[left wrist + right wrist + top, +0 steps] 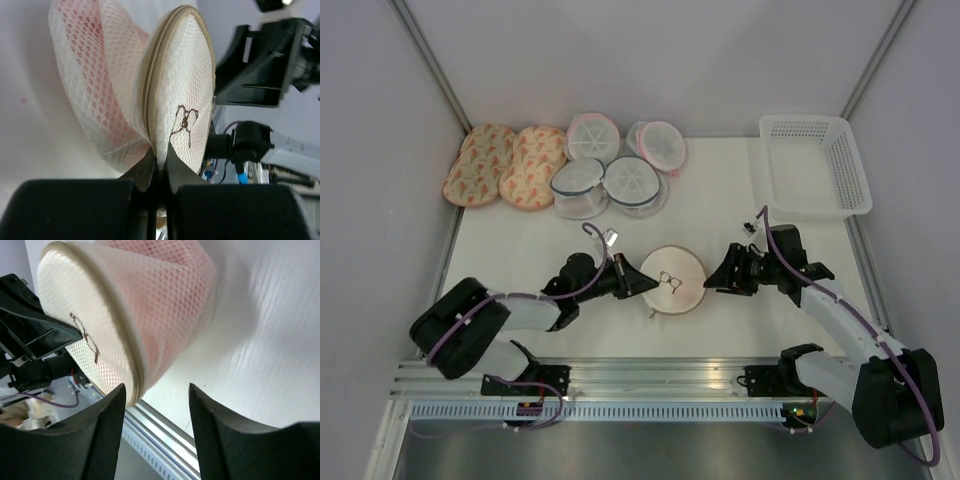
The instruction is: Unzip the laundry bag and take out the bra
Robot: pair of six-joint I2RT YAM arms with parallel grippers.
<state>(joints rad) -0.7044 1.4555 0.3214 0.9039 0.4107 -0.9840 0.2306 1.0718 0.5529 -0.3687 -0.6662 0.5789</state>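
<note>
Roughly mid-table (720, 200), the round, domed laundry bag (675, 280) of peach honeycomb mesh lies scribbled face up, no long axis. Left gripper (159, 157) pinches its zip rim; right gripper (156, 390) gapes wide beside it. Pink inside, probably the bra (170, 275).

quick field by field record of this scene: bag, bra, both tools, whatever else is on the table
bag: round peach-beige mesh laundry bag with a black scribble, mid-table between the arms
zip: looks closed along the rim that shows
bra: light pink fabric bra, seen through the mesh, inside the bag
left tool: shut on the bag's rim
right tool: open, at the bag's other side, not closed on it
back left: orange-patterned oval pouches, white round mesh pouches
back right: white plastic basket
</note>
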